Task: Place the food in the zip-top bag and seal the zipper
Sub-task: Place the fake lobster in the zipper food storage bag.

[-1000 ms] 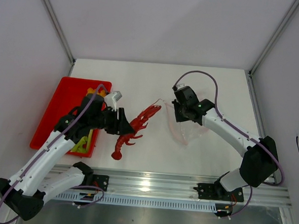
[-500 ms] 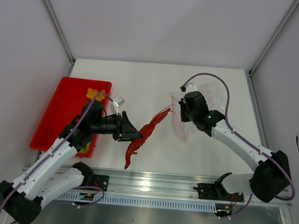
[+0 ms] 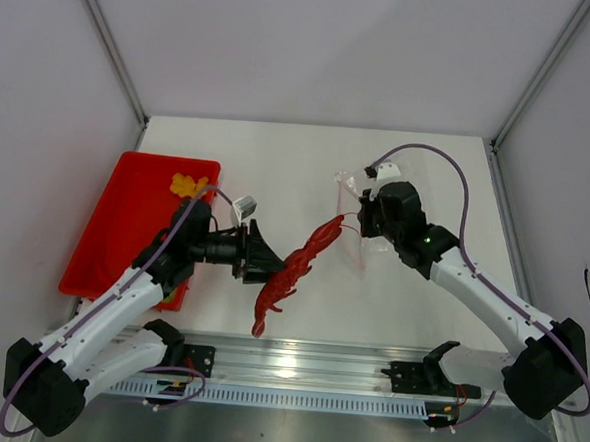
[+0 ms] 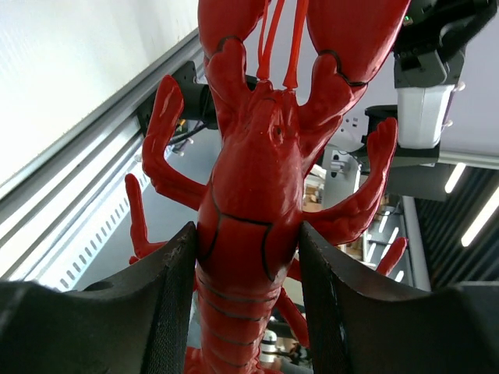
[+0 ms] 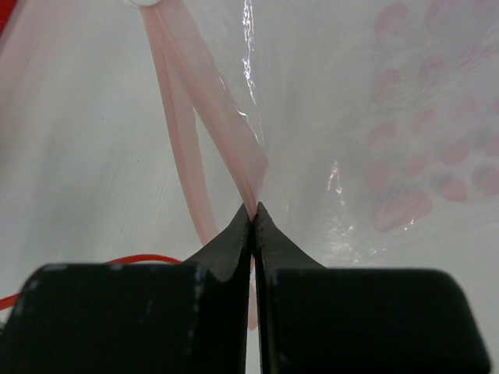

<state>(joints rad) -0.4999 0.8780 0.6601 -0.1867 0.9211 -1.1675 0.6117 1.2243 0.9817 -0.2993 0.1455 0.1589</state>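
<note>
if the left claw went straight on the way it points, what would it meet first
Likely the right arm's base or something past the table's front edge, with the left claw's red crab touching first; depth unclear.

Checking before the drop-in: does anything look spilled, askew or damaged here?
Nothing stands out. The left end effector grips the red crab by its body, claws toward the zip-top bag, which the right end effector pinches at the zipper.
</note>
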